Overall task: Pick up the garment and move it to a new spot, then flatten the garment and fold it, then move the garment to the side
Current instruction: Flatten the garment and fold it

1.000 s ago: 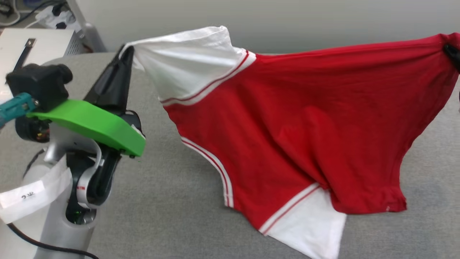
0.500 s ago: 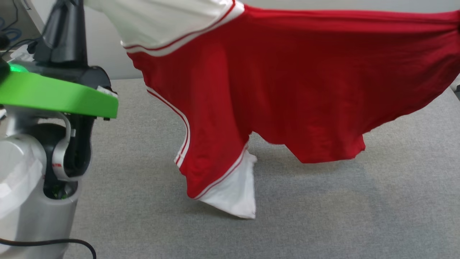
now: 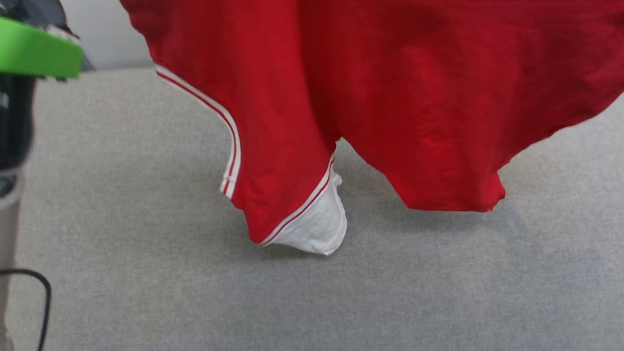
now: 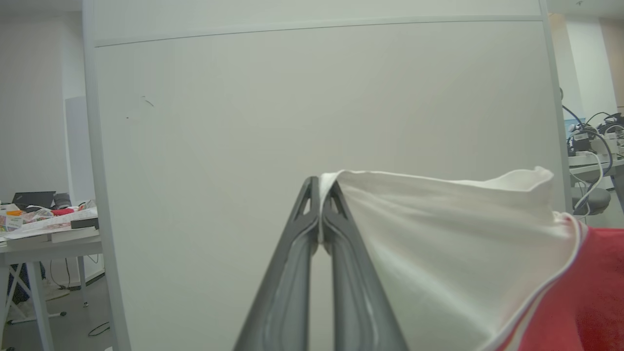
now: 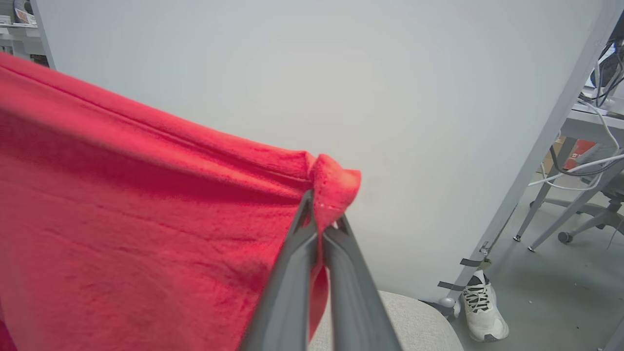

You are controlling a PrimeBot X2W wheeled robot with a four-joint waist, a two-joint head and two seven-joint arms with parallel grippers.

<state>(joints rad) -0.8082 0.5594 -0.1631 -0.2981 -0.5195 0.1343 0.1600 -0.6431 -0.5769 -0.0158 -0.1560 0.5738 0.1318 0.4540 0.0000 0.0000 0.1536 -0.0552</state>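
The garment (image 3: 390,97), red with white sleeves and red-white striped trim, hangs stretched in the air across the top of the head view. Its lower white sleeve (image 3: 317,224) just reaches the grey table (image 3: 146,273). In the left wrist view my left gripper (image 4: 320,187) is shut on the edge of the other white sleeve (image 4: 438,243). In the right wrist view my right gripper (image 5: 321,214) is shut on a bunched red corner of the garment (image 5: 146,219). The printed front is hidden.
A green cover on my left arm (image 3: 34,48) sits at the head view's upper left, a black cable (image 3: 44,302) below it. A pale partition wall (image 4: 292,97) stands behind the table. A person's white shoe (image 5: 480,307) rests on the floor by the partition.
The garment has been lifted off the table by both grippers and now hangs, only the lower sleeve touching. The head view has also shifted, so the grippers have left its top.
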